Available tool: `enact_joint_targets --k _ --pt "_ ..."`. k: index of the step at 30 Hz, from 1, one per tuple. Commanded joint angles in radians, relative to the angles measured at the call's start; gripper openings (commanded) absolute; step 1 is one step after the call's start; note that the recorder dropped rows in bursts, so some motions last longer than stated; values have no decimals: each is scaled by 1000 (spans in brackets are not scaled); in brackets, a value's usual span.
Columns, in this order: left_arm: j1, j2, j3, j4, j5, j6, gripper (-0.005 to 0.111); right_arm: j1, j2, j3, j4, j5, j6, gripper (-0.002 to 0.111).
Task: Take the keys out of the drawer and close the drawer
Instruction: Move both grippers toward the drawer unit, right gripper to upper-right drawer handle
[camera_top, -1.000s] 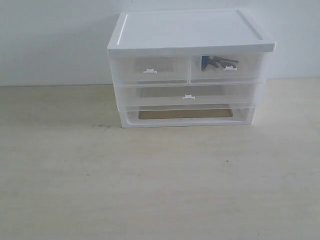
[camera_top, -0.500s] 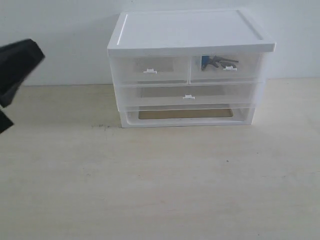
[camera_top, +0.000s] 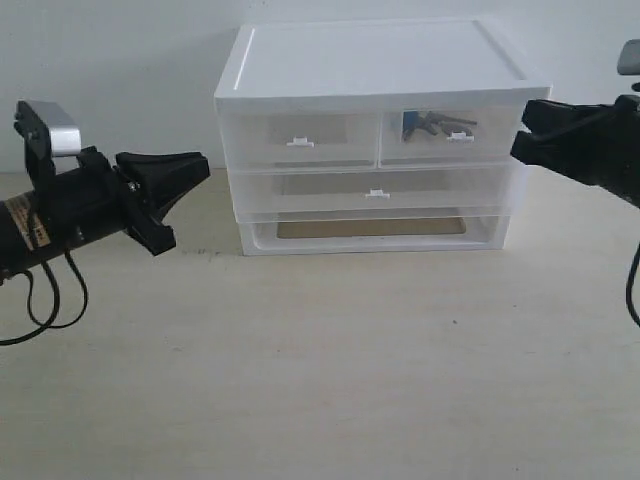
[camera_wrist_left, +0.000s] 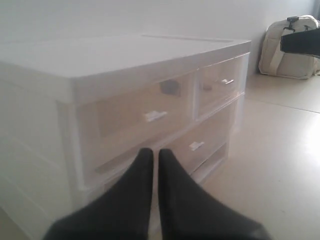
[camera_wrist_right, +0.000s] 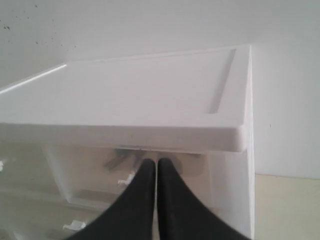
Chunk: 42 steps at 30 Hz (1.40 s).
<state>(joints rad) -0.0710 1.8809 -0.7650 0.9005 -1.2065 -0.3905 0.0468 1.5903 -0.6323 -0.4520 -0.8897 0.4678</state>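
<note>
Lying in the closed right-hand drawer (camera_top: 452, 138), the keys (camera_top: 440, 125) are showing dimly through its cloudy front, the blue fob (camera_top: 409, 122) clearest, ring and tag blurring. The left gripper (camera_wrist_left: 151, 152) and right gripper (camera_wrist_right: 151, 162) are hovering clenched, empty.

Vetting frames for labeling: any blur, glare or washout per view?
Exterior view: soft, evenly lit, the keys readable through the drawer. Left wrist view: organizer near corner blurred, tabletop washed out. Right wrist view: right end effector out of focus, keys just a dark smear.
</note>
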Motion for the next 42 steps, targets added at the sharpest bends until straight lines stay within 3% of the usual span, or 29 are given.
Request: enact_joint_targets --k 1,5,8,11,16,18,20,26,42 --pt "-20 117 -127 15 -15 5 4 -6 98 -101 -106 25 95 0" --pt "-89 169 -236 15 -15 6 4 -6 160 -165 -155 76 156 0" --pt "-146 174 -311 15 158 50 4 -6 187 -189 -181 100 210 0" --pt "-160 174 -354 -15 244 59 4 -6 195 -189 -184 85 210 0" --pt "-160 182 -383 -97 303 100 4 -4 203 -220 -219 114 313 26" --pt "-160 204 -394 -97 284 100 4 -4 211 -240 -252 116 421 45" --pt "-160 214 -398 -97 277 100 4 -4 219 -260 -288 116 520 50" --pt "-160 221 -405 -97 263 100 4 -4 270 -325 -383 102 682 50" --pt "-160 221 -405 -97 261 100 4 -8 315 -358 -385 34 699 50"
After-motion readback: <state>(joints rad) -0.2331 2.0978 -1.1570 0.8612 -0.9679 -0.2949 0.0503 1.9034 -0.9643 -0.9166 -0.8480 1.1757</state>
